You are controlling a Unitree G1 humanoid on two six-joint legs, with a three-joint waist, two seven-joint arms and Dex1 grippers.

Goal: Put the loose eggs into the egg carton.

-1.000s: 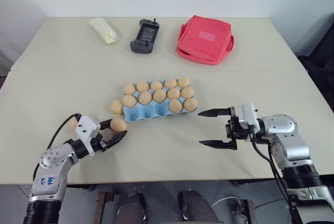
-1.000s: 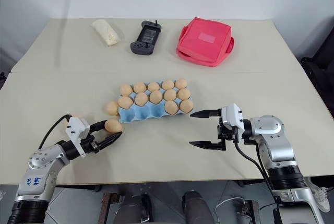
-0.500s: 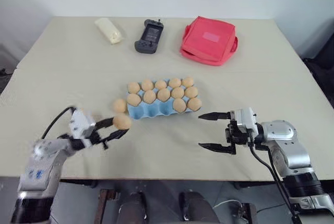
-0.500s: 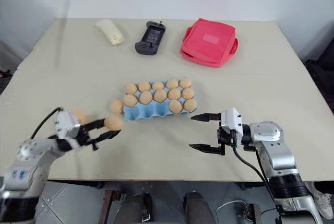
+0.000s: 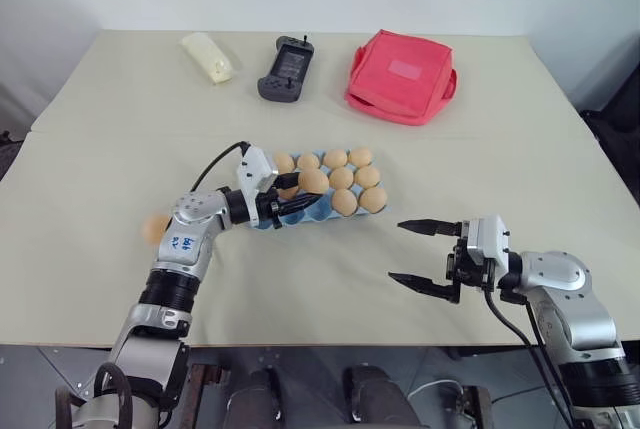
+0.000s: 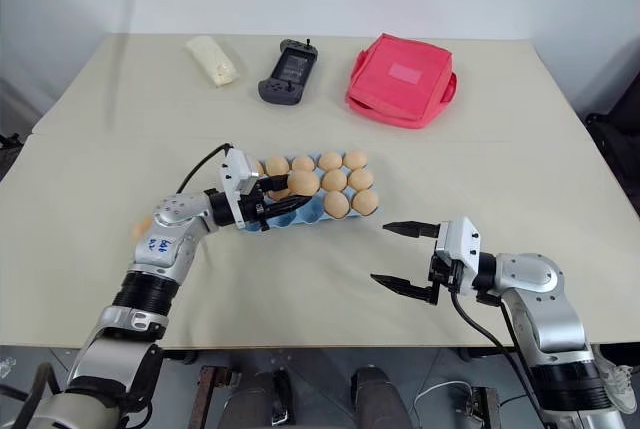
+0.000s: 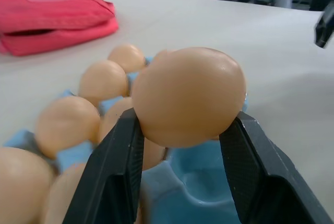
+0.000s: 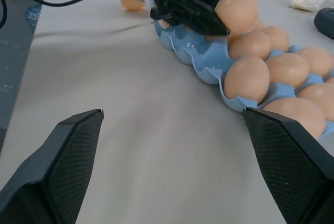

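Observation:
My left gripper [image 5: 308,192] is shut on a tan-orange egg [image 7: 188,96] and holds it just above the middle of the light blue egg carton [image 8: 195,59]. Its black fingers [image 7: 112,182] clamp the egg from both sides, over an empty blue hollow [image 7: 201,182]. Several eggs [image 5: 341,178] fill the carton's other cups. One loose egg [image 5: 153,229] lies on the table to the left of my left arm. My right gripper [image 5: 396,250] hovers open and empty, to the right of the carton and nearer the table's front edge.
At the back of the table [image 5: 480,169] lie a red square pouch [image 5: 400,76], a black handheld controller [image 5: 282,69] and a pale cream bundle [image 5: 207,56]. The table's front edge runs close under both arms.
My left gripper has lifted the egg off the table and carried it right and forward to above the carton's middle. The right gripper has stayed open, nearly in place.

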